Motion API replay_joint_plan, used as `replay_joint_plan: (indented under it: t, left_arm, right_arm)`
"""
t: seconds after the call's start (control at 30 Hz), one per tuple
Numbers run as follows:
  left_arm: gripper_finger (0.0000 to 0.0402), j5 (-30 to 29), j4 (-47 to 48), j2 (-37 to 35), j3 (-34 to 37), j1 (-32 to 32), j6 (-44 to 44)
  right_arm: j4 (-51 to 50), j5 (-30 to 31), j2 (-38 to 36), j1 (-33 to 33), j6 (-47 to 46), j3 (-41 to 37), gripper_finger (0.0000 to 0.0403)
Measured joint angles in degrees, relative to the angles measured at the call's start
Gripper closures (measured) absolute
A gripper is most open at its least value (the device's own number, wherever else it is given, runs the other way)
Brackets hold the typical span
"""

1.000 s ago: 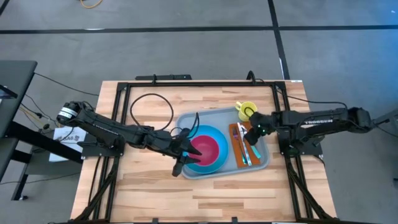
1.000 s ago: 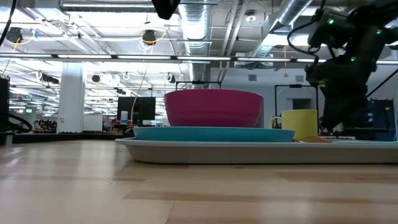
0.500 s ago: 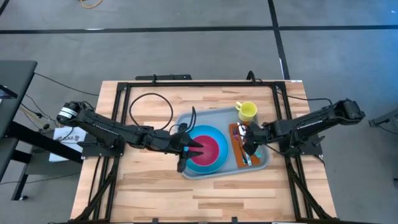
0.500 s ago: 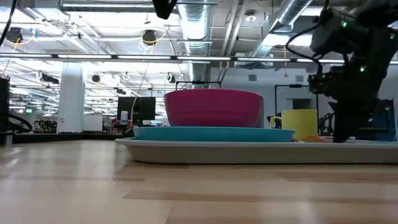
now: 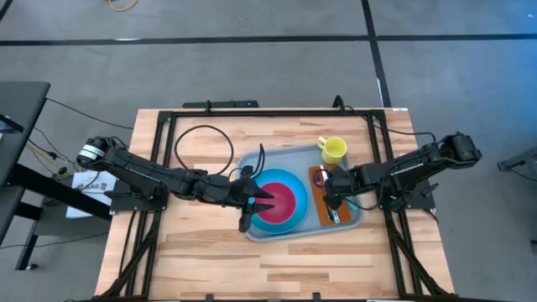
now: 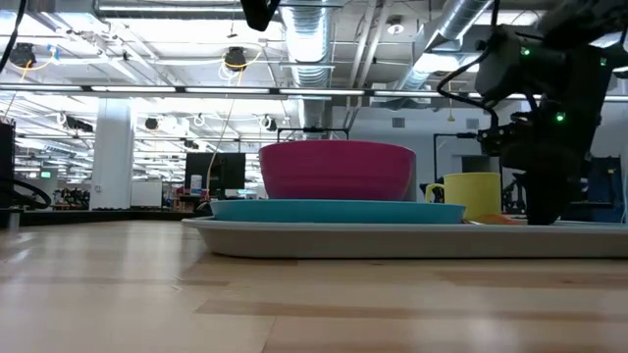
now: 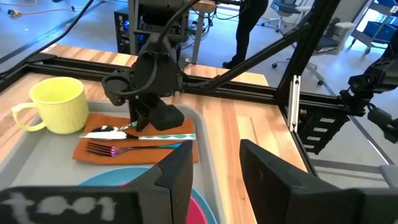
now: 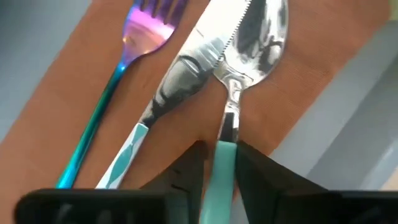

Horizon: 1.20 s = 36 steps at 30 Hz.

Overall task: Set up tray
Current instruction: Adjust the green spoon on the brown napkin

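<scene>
At centre-right of the high view, the large pale grey-blue rectangular plastic tray (image 5: 351, 220) lies flat on the light wooden slatted worktop (image 5: 201, 243), and it carries the whole place setting: a round blue plate (image 5: 289, 223) with a magenta bowl (image 5: 281, 201) on it, a yellow mug (image 5: 334, 149) at the tray's upper right corner, and an orange-brown rectangular napkin (image 5: 320, 207) along the tray's right side. On the napkin lie an iridescent fork (image 8: 134, 43), a knife with a pale turquoise handle (image 8: 163, 102) and a spoon with a turquoise handle (image 8: 249, 59), side by side, the knife's blade touching the spoon's bowl. The step in hand appears to be the grasping of the spoon, the last item of cutlery. The right gripper (image 5: 333, 195) stands low over the napkin, its fingers set narrow on either side of the spoon's handle; the right wrist view shows the handle between them, but whether the pads press it yet cannot be told. The left gripper (image 5: 252, 203) hangs over the left part of the plate beside the bowl, fingers part open and holding nothing. The task looks nearly complete. The next move calls for the right gripper to close its fingers on the handle and adjust the spoon with care, so it is not dragged against the knife or off the napkin; both arms can then retire from the tray.
</scene>
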<state>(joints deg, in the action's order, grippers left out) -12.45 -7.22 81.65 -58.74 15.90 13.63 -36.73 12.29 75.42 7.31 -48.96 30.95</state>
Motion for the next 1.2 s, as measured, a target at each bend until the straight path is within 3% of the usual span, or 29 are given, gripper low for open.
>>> replay_joint_plan:
  t: [0.2,0.4,0.6,0.8,1.2]
  left_arm:
    - [0.0283,0.0,0.3,0.0,0.0,0.0,-0.1]
    - [0.0283,-1.4,0.8,0.0,0.0,0.0,-0.1]
    - [0.0283,-3.1,2.2,0.0,0.0,0.0,-1.4]
    - [0.0283,-3.1,3.9,0.0,0.0,0.0,-4.7]
    - [0.0283,-7.6,3.8,0.0,0.0,0.0,-8.5]
  right_arm:
    - [-3.8,-0.2,0.9,0.0,-2.5,3.7,0.0377]
    - [-6.6,-0.4,0.3,1.1,-9.7,6.9,0.037]
    - [-13.3,-0.4,0.8,3.6,-25.5,7.4,0.0369]
    - [-8.3,-0.2,0.9,3.8,-28.2,7.3,0.0371]
    - [-9.6,2.8,6.9,3.9,-37.6,7.3,0.0362]
